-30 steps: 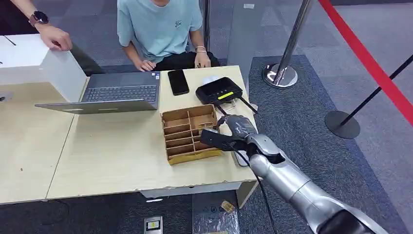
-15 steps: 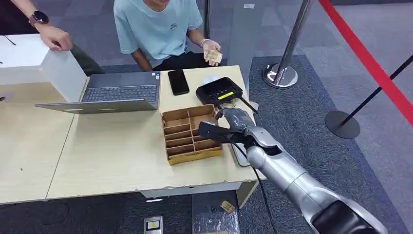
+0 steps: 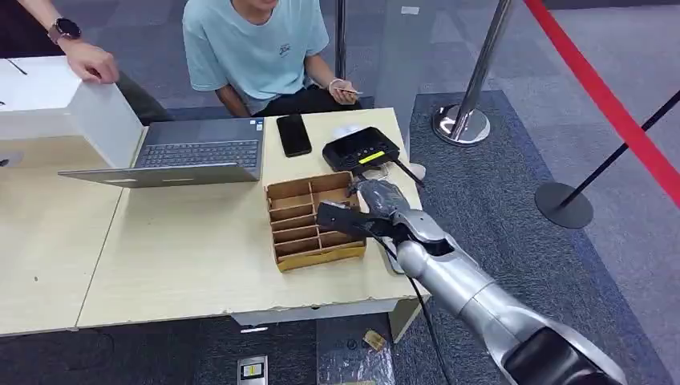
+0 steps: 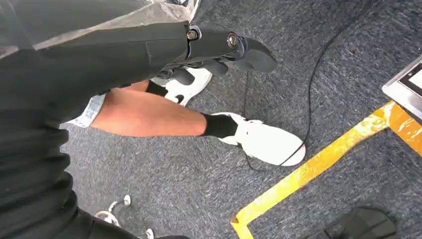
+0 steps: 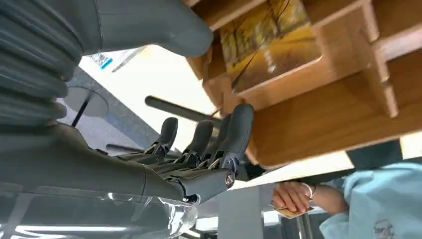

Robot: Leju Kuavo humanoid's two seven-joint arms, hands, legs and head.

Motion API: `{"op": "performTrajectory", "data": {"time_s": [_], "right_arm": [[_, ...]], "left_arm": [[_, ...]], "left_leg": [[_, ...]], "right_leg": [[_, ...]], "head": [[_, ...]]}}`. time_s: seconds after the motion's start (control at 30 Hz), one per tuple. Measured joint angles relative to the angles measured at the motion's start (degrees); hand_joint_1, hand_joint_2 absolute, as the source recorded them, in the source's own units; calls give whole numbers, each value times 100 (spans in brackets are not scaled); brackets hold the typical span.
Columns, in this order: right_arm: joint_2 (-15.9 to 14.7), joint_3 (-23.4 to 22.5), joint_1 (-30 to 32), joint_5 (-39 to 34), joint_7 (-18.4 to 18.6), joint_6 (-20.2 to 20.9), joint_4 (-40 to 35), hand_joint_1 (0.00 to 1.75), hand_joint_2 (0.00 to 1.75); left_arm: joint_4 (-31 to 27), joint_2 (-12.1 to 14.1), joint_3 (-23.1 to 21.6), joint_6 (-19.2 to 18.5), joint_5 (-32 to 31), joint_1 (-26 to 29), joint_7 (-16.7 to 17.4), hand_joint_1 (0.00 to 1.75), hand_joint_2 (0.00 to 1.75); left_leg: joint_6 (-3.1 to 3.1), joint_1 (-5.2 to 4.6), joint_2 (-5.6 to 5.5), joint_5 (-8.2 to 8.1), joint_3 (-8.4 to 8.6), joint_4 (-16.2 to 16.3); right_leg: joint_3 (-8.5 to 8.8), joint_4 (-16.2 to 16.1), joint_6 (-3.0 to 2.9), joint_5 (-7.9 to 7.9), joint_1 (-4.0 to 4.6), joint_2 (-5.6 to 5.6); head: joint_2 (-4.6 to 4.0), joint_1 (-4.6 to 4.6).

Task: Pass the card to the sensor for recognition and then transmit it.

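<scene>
a card lies in one compartment of the wooden divider box on the table, beside the black sensor. the right hand hangs over the box's right side, fingers spread apart and holding nothing, thumb above the card's compartment. the seated person's hand behind the table holds another card. the left hand hangs by the carpet, fingers extended with nothing in them. a laptop and a phone lie further left.

Roped-off demo area, stanchion, red barrier belt, laptop, carpet
</scene>
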Motion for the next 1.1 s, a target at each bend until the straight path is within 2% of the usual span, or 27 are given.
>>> {"op": "performTrajectory", "data": {"time_s": [0.33, 0.4, 0.43, 0.47, 0.5, 0.53, 1.1], "right_arm": [[124, 83, -5, -11, -120, -57, 284, 72, 175], [142, 92, -14, -11, -125, -63, 337, 79, 175], [157, 98, -30, -11, -125, -68, 383, 105, 175], [168, 103, -41, -13, -133, -70, 417, 141, 175], [173, 103, -49, -15, -142, -79, 441, 150, 175], [181, 103, -58, -15, -155, -83, 457, 175, 175], [223, 109, -84, -55, -210, -195, 629, 175, 175]], "left_arm": [[0, -17, 0, 0, 0, 3, 2, 0, 175], [0, -17, 0, 0, 0, 7, 4, 0, 175], [0, -20, 0, 0, 0, 9, 4, 0, 175], [0, -20, 0, 0, 0, 11, 4, 0, 175], [0, -22, 0, 0, 0, 13, 4, 0, 175], [0, -22, 0, 0, 0, 16, 4, 0, 175], [0, -24, 0, 0, 0, 24, 2, 0, 175]], "left_leg": [[0, 0, -1, 0, 0, 0], [0, 0, -1, 0, -1, -1], [0, 0, 0, 0, -1, -1], [0, 0, 0, 0, 0, -1], [0, 0, 0, 0, 0, -1], [0, 0, 0, 0, 0, -1], [0, 0, 0, 0, 8, 0]], "right_leg": [[0, 0, 0, 0, 0, 0], [-1, 0, 0, 0, 0, 0], [-1, 0, 0, 0, 0, 0], [0, 0, 0, 0, 0, 0], [0, 0, 0, 0, 0, 0], [-1, 0, 0, 0, 0, 0], [6, 0, 0, 1, 0, 0]], "head": [[0, -2], [0, -2], [0, -2], [0, -2], [0, 0], [0, -2], [0, -2]]}}
